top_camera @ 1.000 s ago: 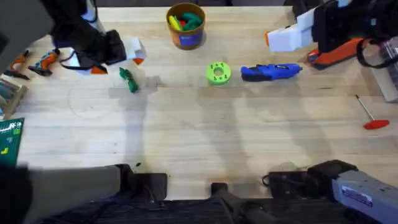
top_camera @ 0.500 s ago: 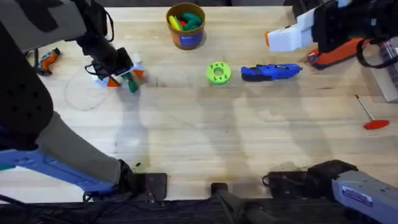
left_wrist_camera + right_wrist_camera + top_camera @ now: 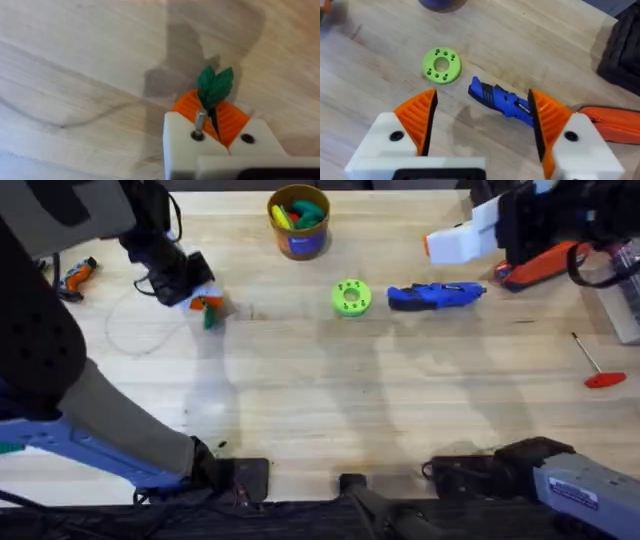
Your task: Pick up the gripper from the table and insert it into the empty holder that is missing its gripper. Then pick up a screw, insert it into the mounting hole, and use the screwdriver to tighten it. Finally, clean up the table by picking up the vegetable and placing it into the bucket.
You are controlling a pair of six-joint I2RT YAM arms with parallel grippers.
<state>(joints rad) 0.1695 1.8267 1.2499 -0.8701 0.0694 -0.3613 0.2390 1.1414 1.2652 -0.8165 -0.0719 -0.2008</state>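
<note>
overhead has my left tool [image 3: 207,304] pinched shut on the vegetable [image 3: 209,317], leaves pointing out past the tips. bucket [image 3: 299,223] lies far-right of it; right tool [image 3: 482,120] gapes empty.

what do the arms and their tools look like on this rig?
Both tools have white blocky finger bodies with orange ribbed pads: left tool, right tool. Dark screw holes mark the white bodies. The left arm is black with a blue band and grey link; black cables trail near its wrist.

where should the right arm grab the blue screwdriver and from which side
Probably around the middle of the screwdriver body, from straight above. It lies flat and lengthwise across the table, so fingers closing across its narrow width suit it. The right gripper is open above it; the green disc sits clear of it.
</note>
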